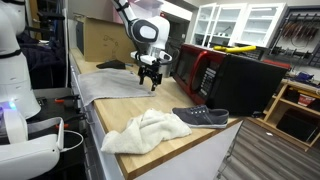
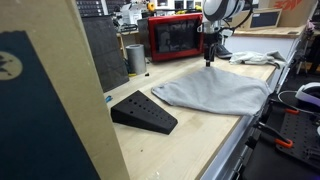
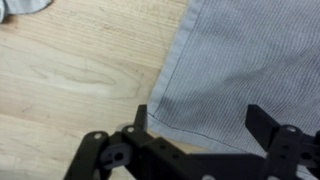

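My gripper [image 3: 200, 118] is open and empty, with its two black fingers spread over the corner of a grey ribbed cloth [image 3: 250, 60]. The cloth lies flat on a light wooden table [image 3: 70, 80]. In both exterior views the gripper [image 1: 150, 78] [image 2: 209, 55] hangs just above a corner of the grey cloth [image 1: 115, 82] [image 2: 215, 92]. Whether the fingertips touch the cloth I cannot tell.
A white crumpled towel [image 1: 148, 130] and a dark shoe [image 1: 201, 116] lie near the table's end. A black wedge-shaped object [image 2: 143, 112] sits by the cloth. A red and black microwave [image 2: 173, 37] and a metal cup [image 2: 135, 57] stand behind.
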Controlling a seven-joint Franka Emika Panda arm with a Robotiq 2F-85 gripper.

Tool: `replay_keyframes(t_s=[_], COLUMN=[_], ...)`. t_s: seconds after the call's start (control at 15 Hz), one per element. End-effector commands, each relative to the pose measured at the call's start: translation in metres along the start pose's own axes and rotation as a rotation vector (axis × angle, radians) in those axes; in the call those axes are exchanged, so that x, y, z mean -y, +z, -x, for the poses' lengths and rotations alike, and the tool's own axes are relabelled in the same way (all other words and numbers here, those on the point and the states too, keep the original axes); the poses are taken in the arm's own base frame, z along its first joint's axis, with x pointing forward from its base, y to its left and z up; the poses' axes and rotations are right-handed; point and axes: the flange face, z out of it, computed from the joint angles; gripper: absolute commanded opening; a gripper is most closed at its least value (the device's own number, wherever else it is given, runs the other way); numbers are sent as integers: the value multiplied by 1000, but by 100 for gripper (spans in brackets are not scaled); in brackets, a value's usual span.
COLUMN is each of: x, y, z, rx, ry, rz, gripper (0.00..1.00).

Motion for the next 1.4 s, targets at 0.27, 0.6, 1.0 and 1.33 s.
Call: replay_keyframes(t_s=[0.27, 0.6, 1.0, 1.33], x=[-7, -14, -24, -25], y=[12, 38, 15, -35], z=[-7, -5, 3, 2], rx=[-10, 3, -27, -91], ry=[-49, -61, -75, -106], rz=[32, 56, 111, 217], gripper=[100, 58, 12, 0])
